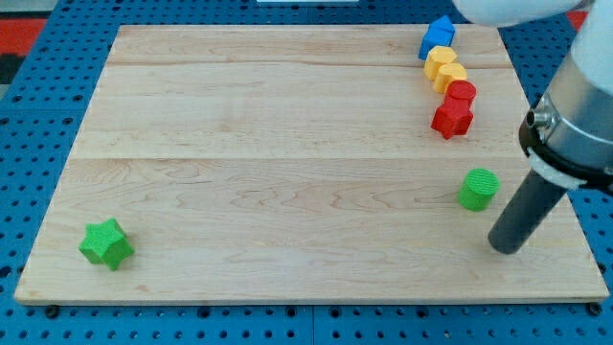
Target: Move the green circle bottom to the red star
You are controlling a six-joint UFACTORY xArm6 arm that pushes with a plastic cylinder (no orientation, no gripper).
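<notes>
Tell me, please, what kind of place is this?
Probably a robotics lab bench, not a home. A wooden board lies on a blue perforated base, small blocks like the green circle and red star sit on it, with my tip nearby.

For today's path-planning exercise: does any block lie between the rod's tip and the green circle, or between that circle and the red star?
Nothing visible does. My tip sits just lower right of the green circle, bare board between. The red star lies above the circle, bare board between.
</notes>
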